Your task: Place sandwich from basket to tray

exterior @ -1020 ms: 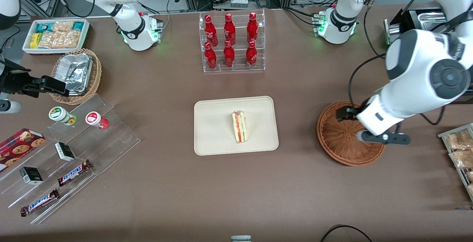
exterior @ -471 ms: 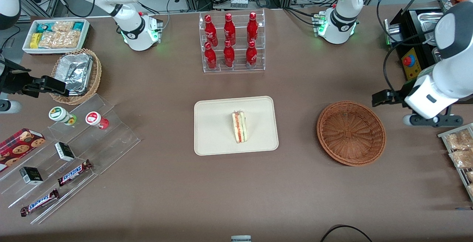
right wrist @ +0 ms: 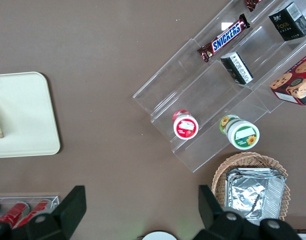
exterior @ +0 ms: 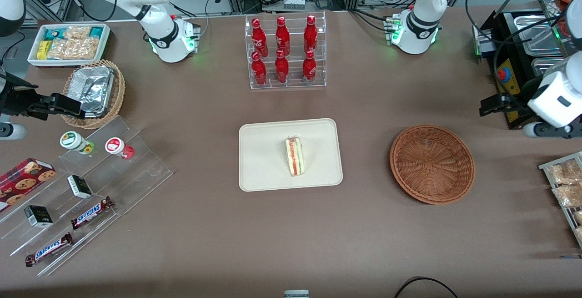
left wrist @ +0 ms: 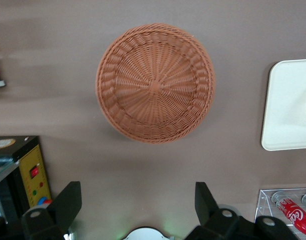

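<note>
The sandwich (exterior: 294, 156) stands on edge near the middle of the tray (exterior: 263, 152), so the transfer looks finished. The basket (exterior: 432, 164) sits empty toward the working arm's end. The gripper (left wrist: 135, 210) hangs high above brown table (exterior: 204, 225), its fingers spread wide, holding nothing.

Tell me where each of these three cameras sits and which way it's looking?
Front view: high above the table, looking down on the tray holding the sandwich, the basket and both arms.
Left wrist view: on the working arm, looking straight down at the basket; its open claw hangs empty above bare table beside it.
Right wrist view: on the parked arm, looking down at the snack shelves.
Shared: all three show the tray.
</note>
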Available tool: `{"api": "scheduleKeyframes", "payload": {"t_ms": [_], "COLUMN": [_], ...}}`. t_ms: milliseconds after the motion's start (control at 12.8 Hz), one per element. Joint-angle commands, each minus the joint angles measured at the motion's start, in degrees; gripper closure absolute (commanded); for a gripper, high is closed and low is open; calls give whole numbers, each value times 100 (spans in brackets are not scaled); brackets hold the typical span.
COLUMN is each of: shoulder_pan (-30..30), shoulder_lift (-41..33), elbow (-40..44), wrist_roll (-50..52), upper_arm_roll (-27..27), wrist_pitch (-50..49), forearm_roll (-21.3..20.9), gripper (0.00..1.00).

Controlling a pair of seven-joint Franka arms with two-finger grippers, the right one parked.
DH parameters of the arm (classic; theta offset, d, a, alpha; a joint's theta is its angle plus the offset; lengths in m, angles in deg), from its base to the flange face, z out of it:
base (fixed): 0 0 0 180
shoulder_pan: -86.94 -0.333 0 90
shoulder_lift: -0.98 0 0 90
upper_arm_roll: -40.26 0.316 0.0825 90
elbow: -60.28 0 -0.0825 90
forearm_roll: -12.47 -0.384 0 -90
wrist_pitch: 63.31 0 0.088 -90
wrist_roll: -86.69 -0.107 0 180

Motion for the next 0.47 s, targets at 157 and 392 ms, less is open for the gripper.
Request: {"api": "scheduleKeyframes", "payload": {"t_ms": [157,392], "shoulder_pan": [527,571], "shoulder_lift": [-265,-273], "elbow": [121,262], "wrist_roll": [-61,-70], "upper_arm_roll": [563,572], "wrist_pitch": [-396,-678], "forearm_roll": [25,25], "gripper": [0,0]}}
